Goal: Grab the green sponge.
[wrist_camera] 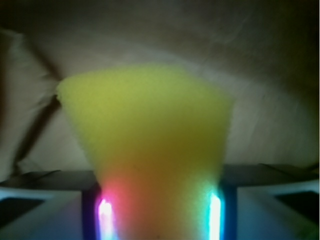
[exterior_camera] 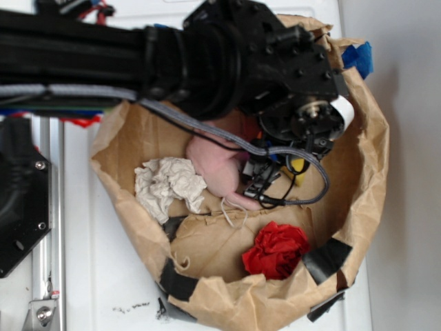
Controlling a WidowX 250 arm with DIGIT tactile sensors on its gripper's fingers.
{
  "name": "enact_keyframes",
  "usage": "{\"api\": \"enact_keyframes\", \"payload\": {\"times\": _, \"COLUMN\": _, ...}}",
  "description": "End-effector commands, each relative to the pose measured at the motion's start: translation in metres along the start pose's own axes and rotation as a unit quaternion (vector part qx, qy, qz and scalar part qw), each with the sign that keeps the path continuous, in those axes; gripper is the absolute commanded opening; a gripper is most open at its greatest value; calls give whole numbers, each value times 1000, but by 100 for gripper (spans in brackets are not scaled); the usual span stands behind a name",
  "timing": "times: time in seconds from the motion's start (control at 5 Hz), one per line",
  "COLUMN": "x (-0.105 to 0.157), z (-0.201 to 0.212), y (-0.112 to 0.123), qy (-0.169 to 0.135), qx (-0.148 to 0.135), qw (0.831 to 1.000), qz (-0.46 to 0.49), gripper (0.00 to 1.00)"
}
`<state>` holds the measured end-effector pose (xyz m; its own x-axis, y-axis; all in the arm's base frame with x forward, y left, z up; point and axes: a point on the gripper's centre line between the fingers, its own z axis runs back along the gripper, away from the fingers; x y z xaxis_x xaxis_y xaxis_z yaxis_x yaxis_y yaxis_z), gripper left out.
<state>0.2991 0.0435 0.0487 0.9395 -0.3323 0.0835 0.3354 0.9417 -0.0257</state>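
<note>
We have the arm reaching down into the brown paper bag (exterior_camera: 365,138) lying on the white tabletop (exterior_camera: 110,276), with the gripper (exterior_camera: 275,176) low inside it. The green sponge (wrist_camera: 150,145), which reads yellow to us, fills the wrist view: its narrow end sits between the fingers (wrist_camera: 45,210), and its wide end fans outward toward the bag's paper wall. In the exterior view only a small yellow patch of it shows beside the wrist. The fingers look clamped on it, their glowing inner edges pressed against both flanks.

We judge the sponge very light and soft, a foam wedge that will squash under pressure and spring back. Foam is grippy, not slippery, and nothing about it is fragile. Because the taper narrows toward the fingers, we think a hold further up the thicker body would be surer than one at the thin end.

The pink plush (exterior_camera: 213,165), crumpled white cloth (exterior_camera: 169,183) and red wad (exterior_camera: 275,249) lie apart
</note>
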Motion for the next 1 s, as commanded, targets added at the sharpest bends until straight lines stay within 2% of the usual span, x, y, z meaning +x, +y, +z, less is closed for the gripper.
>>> {"api": "enact_keyframes", "payload": {"times": 0.0, "x": -7, "z": 103, "y": -7, "qy": -55, "qx": 23, "qw": 993, "qz": 103, "gripper": 0}}
{"api": "enact_keyframes", "payload": {"times": 0.2, "x": -16, "z": 127, "y": -11, "qy": -51, "qx": 24, "qw": 984, "qz": 169, "gripper": 0}}
{"api": "enact_keyframes", "payload": {"times": 0.4, "x": -21, "z": 134, "y": -21, "qy": -49, "qx": 19, "qw": 983, "qz": 178, "gripper": 0}}
{"api": "enact_keyframes", "payload": {"times": 0.6, "x": -22, "z": 132, "y": -24, "qy": -34, "qx": 25, "qw": 978, "qz": 204, "gripper": 0}}
{"api": "enact_keyframes", "payload": {"times": 0.8, "x": -19, "z": 130, "y": -22, "qy": -34, "qx": 17, "qw": 978, "qz": 204, "gripper": 0}}
